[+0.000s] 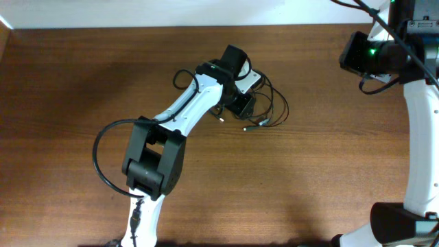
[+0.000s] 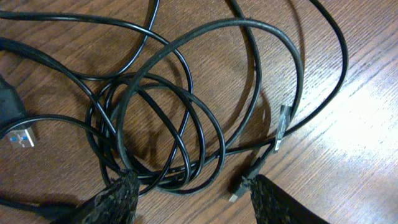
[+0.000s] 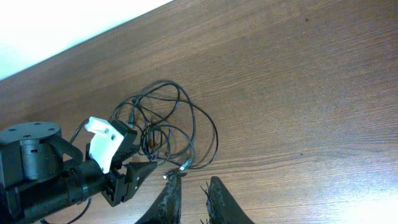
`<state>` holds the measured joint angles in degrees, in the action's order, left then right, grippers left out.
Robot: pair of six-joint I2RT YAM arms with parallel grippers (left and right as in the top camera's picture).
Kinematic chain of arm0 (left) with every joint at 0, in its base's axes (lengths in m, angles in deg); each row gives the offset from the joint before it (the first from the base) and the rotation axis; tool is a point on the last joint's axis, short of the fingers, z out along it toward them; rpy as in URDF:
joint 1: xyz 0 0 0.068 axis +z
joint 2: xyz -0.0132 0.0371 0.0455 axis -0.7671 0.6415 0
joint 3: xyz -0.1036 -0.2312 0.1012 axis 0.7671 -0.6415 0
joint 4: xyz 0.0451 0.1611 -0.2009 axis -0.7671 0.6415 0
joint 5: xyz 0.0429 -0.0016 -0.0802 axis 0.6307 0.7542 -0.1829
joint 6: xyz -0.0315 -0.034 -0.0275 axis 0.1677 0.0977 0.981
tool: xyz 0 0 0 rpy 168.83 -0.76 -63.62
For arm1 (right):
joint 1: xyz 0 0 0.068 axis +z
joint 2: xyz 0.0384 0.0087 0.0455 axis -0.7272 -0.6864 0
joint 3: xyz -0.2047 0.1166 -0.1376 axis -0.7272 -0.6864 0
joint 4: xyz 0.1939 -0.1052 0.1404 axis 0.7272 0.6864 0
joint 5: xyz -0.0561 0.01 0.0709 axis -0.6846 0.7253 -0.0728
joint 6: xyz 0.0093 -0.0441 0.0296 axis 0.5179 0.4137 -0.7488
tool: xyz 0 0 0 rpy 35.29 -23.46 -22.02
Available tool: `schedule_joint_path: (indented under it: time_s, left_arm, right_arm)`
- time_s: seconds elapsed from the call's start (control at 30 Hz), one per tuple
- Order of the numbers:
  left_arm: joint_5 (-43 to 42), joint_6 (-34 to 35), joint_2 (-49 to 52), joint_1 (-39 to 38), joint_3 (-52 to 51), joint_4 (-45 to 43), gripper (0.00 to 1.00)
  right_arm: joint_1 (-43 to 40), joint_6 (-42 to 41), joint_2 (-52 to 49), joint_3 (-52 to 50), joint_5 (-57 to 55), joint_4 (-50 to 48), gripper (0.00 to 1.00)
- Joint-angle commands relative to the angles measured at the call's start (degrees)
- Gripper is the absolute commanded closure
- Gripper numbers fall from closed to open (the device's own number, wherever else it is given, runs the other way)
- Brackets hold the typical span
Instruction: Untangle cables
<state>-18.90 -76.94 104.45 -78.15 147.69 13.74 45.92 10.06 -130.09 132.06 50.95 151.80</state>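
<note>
The cables [image 1: 271,103] lie in a tangled heap of thin black loops on the wooden table, right of centre. My left gripper [image 1: 241,104] hangs low over the heap's left side. In the left wrist view the cables [image 2: 168,106] fill the frame and the left gripper [image 2: 189,186] is open. One of its fingers [image 2: 121,194] rests at the edge of the loops, and a small plug [image 2: 235,193] lies by the other. My right gripper [image 3: 194,180] hovers high above the table, narrowly open and empty, with the cables [image 3: 168,124] ahead of it.
A silver USB plug [image 2: 22,138] lies at the heap's left. The left arm's thick black cable [image 1: 99,154] loops out beside its elbow. The right arm [image 1: 418,137] stands along the table's right side. The table's back edge [image 1: 137,27] meets a white wall.
</note>
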Motion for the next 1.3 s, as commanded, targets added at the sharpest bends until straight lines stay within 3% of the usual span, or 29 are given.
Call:
schedule_joint_path:
  time_s: [0.0, 0.33, 0.37, 0.43, 0.47, 0.6, 0.73, 0.87, 0.97, 1.13, 1.2, 1.27]
  left_arm:
    - [-0.04, 0.66, -0.26, -1.36, -2.86, -4.76, 0.41]
    - [-0.04, 3.50, 5.62, -1.68, -3.48, -8.70, 0.59]
    - [-0.04, 3.50, 5.68, -1.68, -3.48, -8.74, 0.63]
    - [-0.09, 6.05, 5.62, -1.68, -2.56, -8.11, 0.94]
    - [-0.15, 8.07, 5.14, -1.51, 0.70, -4.76, 1.00]
    - [-8.33, 8.17, -0.79, 2.08, 19.41, 14.58, 1.00]
    - [-21.79, 7.98, -2.78, 8.31, 37.31, 29.64, 1.00]
    - [-46.36, 8.00, -2.62, 15.87, 38.34, 30.14, 1.00]
    - [-54.90, 6.88, -2.62, 18.88, 38.34, 30.18, 1.00]
    - [-65.57, 6.91, -2.62, 22.10, 38.34, 28.61, 1.00]
    - [-72.74, 6.88, -2.62, 23.26, 38.34, 24.90, 1.00]
    - [-75.08, 6.91, -2.62, 23.37, 38.34, 22.75, 1.00]
  right_arm:
    - [-0.02, 0.66, -0.13, 0.70, 0.52, -0.07, 0.84]
    - [-0.04, 0.68, -0.13, 0.70, 0.50, 0.15, 0.84]
    - [-0.04, 0.66, -0.13, 0.70, 0.50, 0.15, 0.84]
    - [-0.02, 0.66, -0.13, 0.68, 0.50, 0.15, 0.84]
    - [-0.02, 0.66, -0.13, 0.48, 0.52, 0.15, 0.84]
    - [0.02, 0.85, -0.74, -1.97, 3.65, -0.07, 0.84]
    - [3.06, 4.96, -4.02, -2.05, 19.52, -3.45, 0.84]
    - [11.28, 3.58, -6.78, -2.05, 24.92, -10.82, 0.76]
    - [15.17, -1.49, -7.72, -2.05, 24.90, -16.63, 0.60]
    - [18.75, -10.58, -8.83, -2.05, 24.50, -21.70, 0.59]
    - [19.21, -11.91, -12.63, -2.05, 34.69, -25.68, 0.59]
    - [19.08, -13.22, -14.08, -2.05, 37.55, -29.40, 0.59]
